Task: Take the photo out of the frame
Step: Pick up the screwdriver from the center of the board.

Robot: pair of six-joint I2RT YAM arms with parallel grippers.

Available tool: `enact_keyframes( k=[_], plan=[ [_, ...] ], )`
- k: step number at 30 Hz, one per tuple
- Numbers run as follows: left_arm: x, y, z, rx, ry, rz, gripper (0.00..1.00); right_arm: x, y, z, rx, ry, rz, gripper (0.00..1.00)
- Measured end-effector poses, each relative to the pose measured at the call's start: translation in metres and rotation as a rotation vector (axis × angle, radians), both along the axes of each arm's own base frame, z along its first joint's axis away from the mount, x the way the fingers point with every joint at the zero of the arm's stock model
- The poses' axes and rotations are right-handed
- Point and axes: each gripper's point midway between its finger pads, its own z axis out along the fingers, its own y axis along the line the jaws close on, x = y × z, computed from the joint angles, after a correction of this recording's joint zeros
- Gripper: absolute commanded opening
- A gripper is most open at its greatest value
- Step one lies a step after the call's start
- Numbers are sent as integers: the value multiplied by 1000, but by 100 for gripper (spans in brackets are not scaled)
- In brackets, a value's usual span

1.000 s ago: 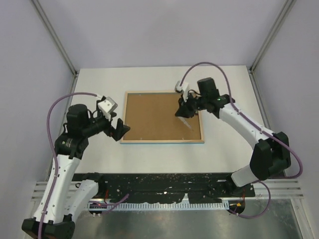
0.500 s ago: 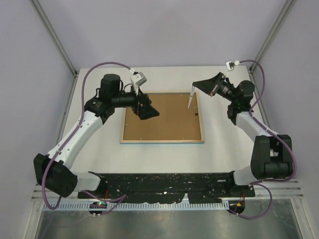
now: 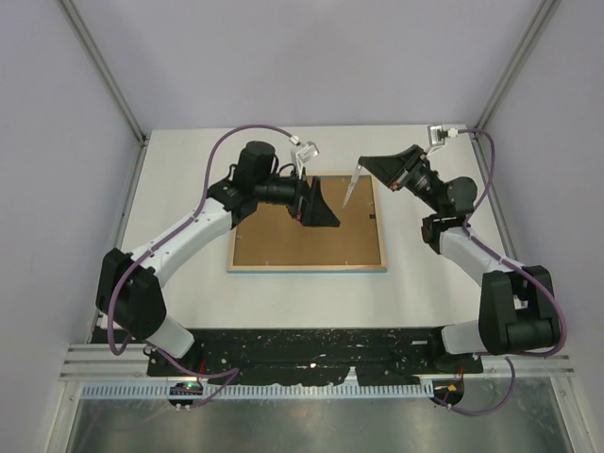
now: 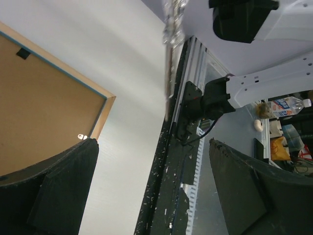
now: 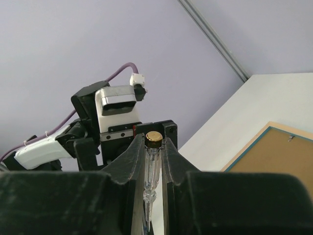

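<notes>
The frame (image 3: 307,269) lies back-up on the white table, its light wood and blue rim around a brown backing board (image 3: 302,241). The photo is hidden beneath that board. My right gripper (image 3: 373,162) hovers above the frame's far right corner, shut on a clear icicle ornament with a brass cap (image 5: 153,138); its tip points down and to the left. My left gripper (image 3: 321,203) is raised over the frame's far middle, open and holding nothing, facing the ornament (image 4: 168,54). In the left wrist view the frame's corner (image 4: 105,110) shows beside one finger (image 4: 68,181).
A small black tab (image 4: 22,53) sits at the backing board's edge. A black rail (image 3: 311,344) runs along the table's near side, with a metal shelf below it. Pale walls and corner posts (image 3: 104,75) enclose the table on three sides.
My left arm swung from the frame's left side across to its far middle, jaws still wide. The right arm lifted the ornament off the board and drew back toward the far right.
</notes>
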Motion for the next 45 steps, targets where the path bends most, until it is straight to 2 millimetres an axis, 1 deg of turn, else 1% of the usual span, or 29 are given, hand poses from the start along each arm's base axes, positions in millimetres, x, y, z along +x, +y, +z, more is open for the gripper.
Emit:
enact_keyframes(
  k=[4, 7, 12, 15, 17, 19, 21, 27, 30, 31, 32, 33, 34, 35, 36, 37, 38, 40, 42, 43, 44, 45],
  plan=[
    [-8, -10, 17, -39, -17, -35, 95, -4, 9, -5, 1, 7, 11, 8],
    [-12, -16, 23, -56, -29, -56, 92, -6, 13, -6, 3, 8, 18, 8],
    [-19, -22, 20, -54, -12, -80, 84, -6, 14, -6, 7, 8, 17, 8],
    [-20, -24, 15, -47, -1, -85, 78, -6, 14, -6, 7, 8, 16, 8],
    [-19, -25, 11, -42, 8, -86, 72, -7, 15, -7, 7, 11, 17, 8],
    [-20, -27, 8, -36, 17, -90, 64, -8, 16, -8, 7, 13, 21, 8],
    [-19, -28, 6, -33, 23, -90, 55, -9, 18, -9, 7, 13, 26, 8],
    [-19, -28, 5, -32, 23, -91, 23, -12, 22, -12, 5, 20, 38, 8],
    [-19, -28, 5, -31, 20, -90, 3, -12, 22, -12, 3, 18, 40, 8],
    [-19, -28, 5, -29, 19, -89, 0, -12, 22, -12, 3, 18, 39, 8],
    [-19, -27, 4, -25, 16, -90, 0, -12, 22, -12, 2, 17, 39, 9],
    [-18, -27, 2, -20, 14, -85, 0, -12, 23, -13, -1, 13, 38, 12],
    [-17, -26, 1, -13, 8, -83, 0, -13, 23, -13, -8, 8, 39, 22],
    [-17, -25, -1, -3, 0, -81, 0, -13, 23, -15, -18, 6, 40, 26],
    [-16, -24, -3, 12, -8, -77, 0, -13, 24, -17, -30, 7, 45, 35],
    [-15, -22, -5, 27, -16, -76, 0, -13, 25, -20, -49, 9, 51, 39],
    [-14, -20, -8, 50, -32, -72, 0, -15, 26, -21, -79, 5, 68, 44],
    [-11, -14, -13, 94, -82, -69, 0, -15, 27, -22, -145, -8, 99, 48],
    [-11, -6, -15, 139, -148, -71, 0, -16, 27, -22, -210, -22, 133, 53],
    [-12, -1, -15, 157, -171, -73, 0, -16, 27, -21, -247, -34, 154, 60],
    [-13, 4, -15, 181, -204, -78, 0, -17, 26, -20, -276, -45, 171, 64],
    [-16, 10, -14, 202, -235, -89, 0, -19, 26, -20, -313, -59, 201, 74]
  ],
)
